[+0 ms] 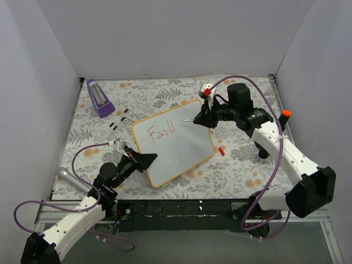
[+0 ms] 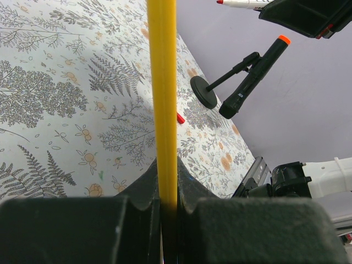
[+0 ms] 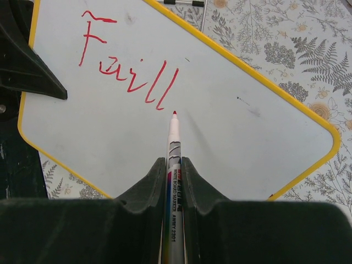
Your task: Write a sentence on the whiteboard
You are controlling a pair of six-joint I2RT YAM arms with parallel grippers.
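Whiteboard (image 1: 181, 151) is held skewed above the middle of the counter (image 1: 242, 176), one corner toward the near edge. The sentence (image 1: 162, 131) so far is a single red word on the board's upper left part. It reads roughly "Faull", but the middle letters are hard to make out.

The board's near-left edge is partly hidden under the left gripper (image 1: 147, 159), which is clamped onto the yellow frame. In the left wrist view only the frame shows, edge-on between the fingers, and the board face is out of sight.

The right gripper (image 3: 174, 162) is closed on a marker (image 3: 174, 137) whose red tip sits just below and right of the last letter. I cannot tell whether the tip touches the board.

A red cap (image 1: 221, 150) lies on the counter just beside the board's right edge. A purple block (image 1: 100, 98) sits well apart at the far left, its pale insert indistinct. A black stand (image 2: 250, 77) with an orange tip is at the right, its base partly hidden in the top view.
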